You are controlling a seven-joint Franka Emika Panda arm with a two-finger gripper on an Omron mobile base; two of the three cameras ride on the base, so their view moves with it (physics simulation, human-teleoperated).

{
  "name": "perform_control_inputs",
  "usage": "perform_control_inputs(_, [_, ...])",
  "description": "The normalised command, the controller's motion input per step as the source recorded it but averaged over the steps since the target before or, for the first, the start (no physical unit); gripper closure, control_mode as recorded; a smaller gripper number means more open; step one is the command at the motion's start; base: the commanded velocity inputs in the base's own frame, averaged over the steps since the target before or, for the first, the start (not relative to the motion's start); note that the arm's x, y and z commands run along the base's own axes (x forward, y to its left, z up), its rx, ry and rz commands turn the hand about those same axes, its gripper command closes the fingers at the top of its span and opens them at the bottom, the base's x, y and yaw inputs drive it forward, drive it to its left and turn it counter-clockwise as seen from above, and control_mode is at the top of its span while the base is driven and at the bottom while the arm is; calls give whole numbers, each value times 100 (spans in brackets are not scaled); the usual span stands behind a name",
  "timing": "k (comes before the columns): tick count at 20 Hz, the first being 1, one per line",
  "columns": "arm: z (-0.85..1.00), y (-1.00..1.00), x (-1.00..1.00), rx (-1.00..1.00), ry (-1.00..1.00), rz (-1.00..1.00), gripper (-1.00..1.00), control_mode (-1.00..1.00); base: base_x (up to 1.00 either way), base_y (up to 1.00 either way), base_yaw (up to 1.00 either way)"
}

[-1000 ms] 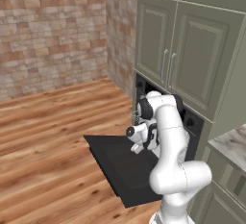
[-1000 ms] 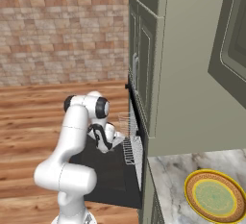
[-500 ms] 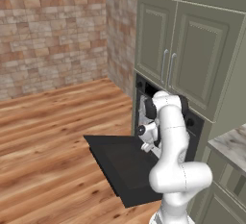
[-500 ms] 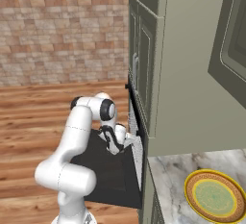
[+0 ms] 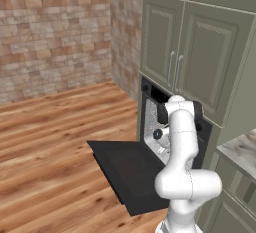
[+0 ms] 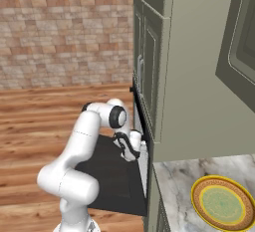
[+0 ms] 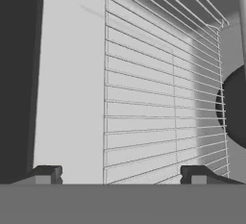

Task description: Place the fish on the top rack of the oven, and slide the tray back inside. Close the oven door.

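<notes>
So the thing that matters here: the silver wire-grid top rack sits straight ahead of the two-finger gripper, right along the direction the hand is pointing. In the hand view its thin bars run across in front of the tips and the rack's near edge lines up between the two dark fingertips, which stand well apart with nothing between them, so the claw is open and empty. Looks to me like the rack gets pushed deeper into the cavity, away from the claw, and it seems close to or already inside the pale grey interior of the black built-in wall oven.

I can't spot the small grey-green fish anywhere on the bars from these angles, so no call on where it is.

Arm pose: the white arm is folded up high at the elbow and reaches forward and down into the oven mouth, with the gripper just at the opening in the right base view. The flat black oven door hangs open below and behind the claw, lying level over the wood floor. That one's not closed yet, obviously.
</notes>
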Motion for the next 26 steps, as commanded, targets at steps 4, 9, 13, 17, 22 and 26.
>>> perform_control_inputs(4, [13, -12, 0, 0, 1, 0, -100, -100, 0, 0, 0])
perform_control_inputs(9, [34, 10, -11, 0, 0, 0, -100, -100, 0, 0, 0])
perform_control_inputs(13, [51, 41, -15, 0, 0, 1, -100, -100, 0, 0, 0])
perform_control_inputs(17, [40, 54, -38, 0, 0, 4, -100, -100, 0, 0, 0])
perform_control_inputs(22, [28, 79, -61, -1, 0, 7, -100, -100, 0, 0, 0])
perform_control_inputs(26, [51, 71, -71, 0, -10, 9, -100, -100, 0, 0, 0])
